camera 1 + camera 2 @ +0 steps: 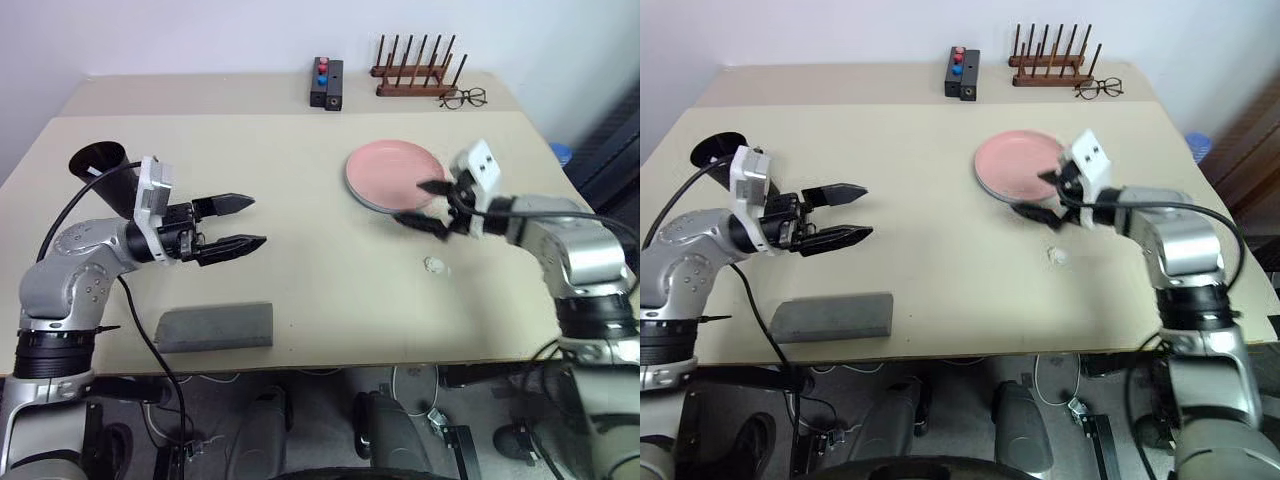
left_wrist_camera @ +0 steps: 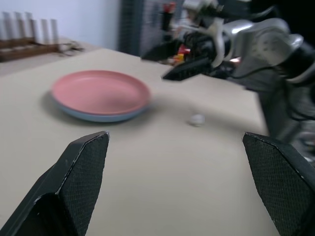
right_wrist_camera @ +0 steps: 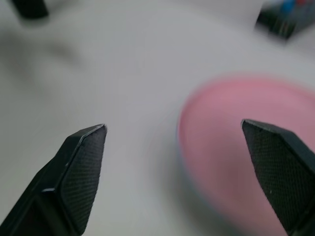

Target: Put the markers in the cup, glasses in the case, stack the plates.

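The table [image 1: 330, 270] has a smooth, matt beige top. The pink plate [image 2: 101, 91] looks smooth with a faint sheen, perhaps ceramic or plastic; it sits on a blue plate [image 2: 106, 117]. The case [image 1: 215, 327] is grey and felt-like, matt. The cup [image 1: 105, 170] is dark and matt. The rack [image 1: 412, 75] is brown wood. The gripper fingers [image 2: 81, 172] carry finely textured black pads

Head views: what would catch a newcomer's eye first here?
The pink plate stacked on a blue plate toward the table's far right, with the open right gripper at its near edge. The open left gripper hovers empty over the table's left side, with the dark cup behind it and the grey case at the near edge.
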Controlling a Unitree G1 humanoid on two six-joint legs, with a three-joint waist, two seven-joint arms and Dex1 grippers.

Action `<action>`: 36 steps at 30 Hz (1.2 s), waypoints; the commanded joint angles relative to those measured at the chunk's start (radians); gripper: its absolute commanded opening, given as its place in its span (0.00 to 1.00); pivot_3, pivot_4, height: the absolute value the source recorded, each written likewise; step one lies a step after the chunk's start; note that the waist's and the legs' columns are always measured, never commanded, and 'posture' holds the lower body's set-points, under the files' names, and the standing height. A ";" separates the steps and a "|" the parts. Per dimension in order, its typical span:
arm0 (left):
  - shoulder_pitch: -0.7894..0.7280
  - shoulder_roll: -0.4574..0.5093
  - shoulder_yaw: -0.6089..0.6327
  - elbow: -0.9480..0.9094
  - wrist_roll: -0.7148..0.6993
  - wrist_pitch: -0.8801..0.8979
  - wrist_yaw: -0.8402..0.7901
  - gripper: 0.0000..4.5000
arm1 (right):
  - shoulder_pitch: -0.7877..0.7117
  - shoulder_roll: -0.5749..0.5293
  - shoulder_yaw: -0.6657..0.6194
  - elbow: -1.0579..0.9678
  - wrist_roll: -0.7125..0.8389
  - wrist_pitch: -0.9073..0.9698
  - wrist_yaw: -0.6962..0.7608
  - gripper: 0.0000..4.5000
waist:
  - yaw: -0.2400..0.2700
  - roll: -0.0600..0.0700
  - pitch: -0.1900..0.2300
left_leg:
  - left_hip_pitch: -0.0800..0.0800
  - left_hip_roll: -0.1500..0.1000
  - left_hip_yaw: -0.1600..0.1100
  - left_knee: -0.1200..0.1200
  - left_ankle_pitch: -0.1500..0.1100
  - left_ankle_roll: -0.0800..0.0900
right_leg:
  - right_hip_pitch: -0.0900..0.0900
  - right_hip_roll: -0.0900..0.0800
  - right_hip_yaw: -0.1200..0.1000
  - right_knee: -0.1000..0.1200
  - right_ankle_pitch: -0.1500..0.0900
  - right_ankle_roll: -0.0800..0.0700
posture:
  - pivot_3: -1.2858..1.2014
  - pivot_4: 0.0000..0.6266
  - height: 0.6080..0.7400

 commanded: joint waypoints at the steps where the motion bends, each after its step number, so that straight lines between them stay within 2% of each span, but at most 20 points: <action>1: -0.013 0.011 -0.015 -0.070 -0.012 0.014 -0.014 1.00 | 0.036 -0.082 0.030 -0.073 -0.006 0.070 0.034 0.99 | -0.004 0.000 0.000 | 0.000 0.000 0.000 0.000 0.000 0.000 | 0.000 0.000 0.000 0.000 0.000 0.000 | 0.52 0.24 1.00; 8: -0.041 -0.001 -0.050 -0.077 0.023 0.000 0.002 1.00 | 0.132 -0.173 0.074 -0.112 -0.035 0.122 0.034 0.99 | 0.000 0.000 0.000 | -0.001 0.002 0.001 0.000 0.000 0.000 | -0.002 0.001 0.000 0.000 0.001 -0.002 | 0.52 0.24 1.00; 9: -0.047 -0.003 -0.052 -0.081 0.023 0.005 0.008 1.00 | 0.139 -0.172 0.074 -0.104 -0.038 0.120 0.029 0.94 | 0.000 0.000 0.000 | -0.001 0.002 0.001 0.000 0.000 0.000 | -0.002 0.001 0.000 -0.001 0.001 -0.002 | 0.52 0.24 1.00; 12: -0.055 -0.004 -0.054 -0.092 0.021 0.014 0.020 1.00 | 0.155 -0.165 0.086 -0.076 -0.056 0.095 0.020 0.72 | 0.000 0.000 0.000 | -0.001 0.001 0.001 0.000 0.000 0.000 | -0.002 0.000 0.000 -0.001 0.001 -0.001 | 0.52 0.24 1.00; 18: -0.057 0.005 -0.044 -0.123 0.008 0.038 0.046 1.00 | 0.149 -0.138 0.113 -0.043 -0.097 0.038 -0.006 0.02 | -0.001 0.000 0.000 | -0.001 0.001 0.001 0.000 0.000 0.000 | -0.002 0.000 0.000 -0.001 0.001 -0.001 | 0.52 0.24 1.00; 26: -0.053 -0.001 -0.035 -0.134 0.008 0.048 0.071 1.00 | 0.107 -0.112 0.077 -0.019 -0.079 0.017 0.001 0.01 | 0.001 0.000 0.000 | -0.001 0.001 0.001 0.000 0.000 0.000 | -0.002 0.001 0.000 -0.001 0.001 -0.001 | 0.52 0.24 1.00; 32: -0.068 -0.020 -0.022 -0.111 0.005 0.028 0.085 1.00 | 0.000 -0.038 -0.100 -0.082 0.129 0.113 0.009 0.01 | -0.002 0.000 0.000 | -0.001 0.001 0.001 0.000 0.000 0.000 | -0.002 0.001 0.000 0.000 0.001 -0.001 | 0.52 0.24 1.00; 34: -0.088 -0.041 -0.014 -0.086 0.019 0.002 0.105 1.00 | -0.050 -0.003 -0.129 -0.058 0.133 0.085 -0.034 0.01 | 0.000 0.000 0.000 | -0.001 0.002 0.001 0.000 0.000 0.000 | -0.002 0.001 0.000 0.000 0.001 -0.001 | 0.52 0.24 1.00; 36: -0.115 -0.056 -0.022 -0.039 0.066 -0.026 0.145 1.00 | -0.105 0.045 -0.123 0.024 0.063 -0.007 -0.132 0.01 | 0.000 0.000 0.000 | -0.001 0.001 0.001 0.000 0.000 0.000 | -0.002 0.001 0.000 0.000 0.001 -0.001 | 0.52 0.24 1.00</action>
